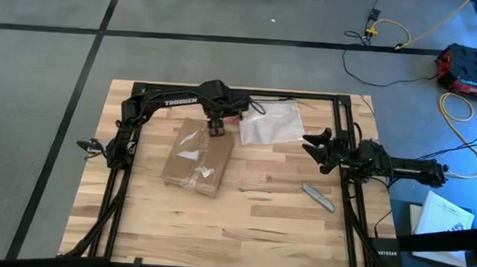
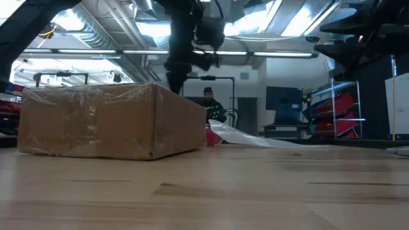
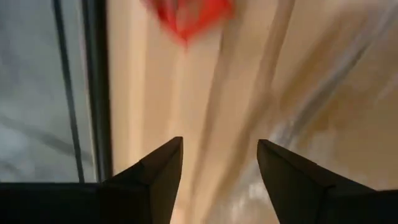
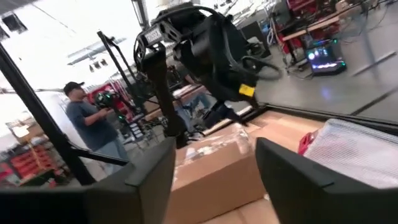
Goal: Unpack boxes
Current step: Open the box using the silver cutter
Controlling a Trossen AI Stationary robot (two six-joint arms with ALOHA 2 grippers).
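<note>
The shallow brown cardboard box (image 1: 196, 156), with shiny tape strips across its top, lies flat on its broad bottom face left of the table's middle. It also shows in the low view (image 2: 108, 121). My left gripper (image 1: 216, 131) points down over the box's far right end. It is open, and the left wrist view shows nothing between the fingers (image 3: 217, 155). At the table's right side my right gripper (image 1: 315, 147) is held level and open, aimed at the box (image 4: 217, 165).
A clear plastic bag (image 1: 272, 123) lies at the far side, right of the box, with a small red object (image 2: 209, 135) beside it. A grey utility knife (image 1: 319, 196) lies on the near right. A person (image 4: 93, 124) stands beyond the table.
</note>
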